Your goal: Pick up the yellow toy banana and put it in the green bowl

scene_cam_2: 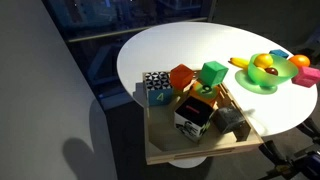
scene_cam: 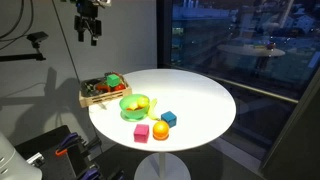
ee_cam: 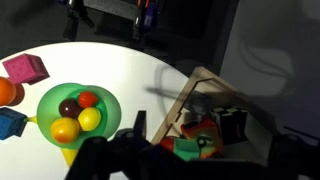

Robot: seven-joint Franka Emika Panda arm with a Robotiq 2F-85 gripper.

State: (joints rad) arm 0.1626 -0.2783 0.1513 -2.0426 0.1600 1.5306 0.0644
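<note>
The green bowl (scene_cam: 134, 104) stands on the round white table, near the wooden tray. It holds small round toy fruits, yellow, red and dark (ee_cam: 78, 112). The yellow toy banana (scene_cam_2: 240, 63) lies on the table right beside the bowl (scene_cam_2: 268, 74). In the wrist view a yellow piece (ee_cam: 68, 154) shows just below the bowl's rim (ee_cam: 48, 100); it is partly hidden by my gripper. My gripper (scene_cam: 88, 34) hangs high above the tray side of the table, open and empty. In the wrist view its dark fingers (ee_cam: 200, 160) fill the bottom edge.
A wooden tray (scene_cam: 88, 99) at the table's edge holds several toy blocks, among them a black-and-white cube (scene_cam_2: 156, 84) and a green one (scene_cam_2: 212, 72). A pink cube (scene_cam: 141, 132), an orange ball (scene_cam: 160, 131) and a blue cube (scene_cam: 169, 118) lie near the bowl.
</note>
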